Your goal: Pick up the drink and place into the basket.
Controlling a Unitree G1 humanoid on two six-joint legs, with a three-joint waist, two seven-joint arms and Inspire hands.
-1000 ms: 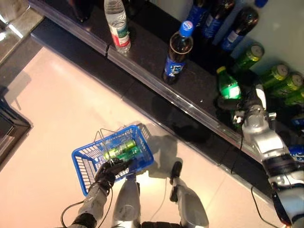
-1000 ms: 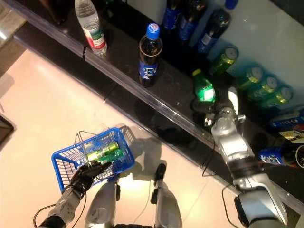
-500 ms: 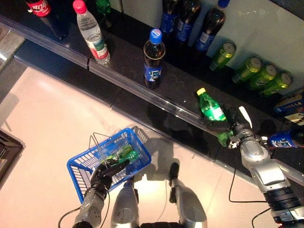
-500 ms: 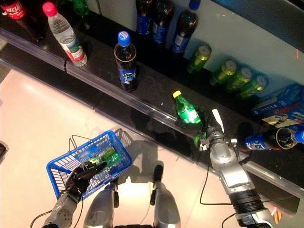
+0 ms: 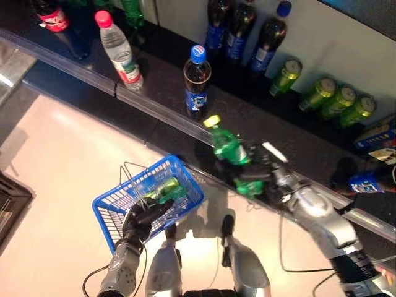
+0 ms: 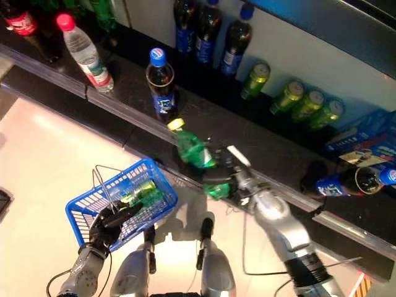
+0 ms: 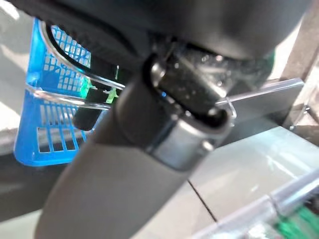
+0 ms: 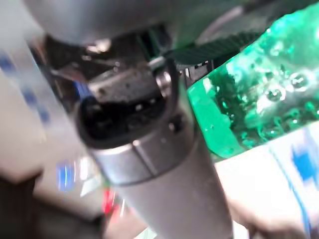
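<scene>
Over pale floor, left robot hand (image 5: 141,221) grips blue basket (image 5: 111,207) containing green drinks (image 5: 162,189); right robot hand (image 5: 263,170) clasps green bottle (image 5: 228,147).

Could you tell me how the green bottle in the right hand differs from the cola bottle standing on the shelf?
The green bottle is tilted and held off the shelf by the right hand; the cola bottle stands upright on the shelf, untouched. The green bottle is clear green with a yellow cap; the cola bottle is dark with a blue cap and blue label. Both are capped plastic drink bottles.
</scene>
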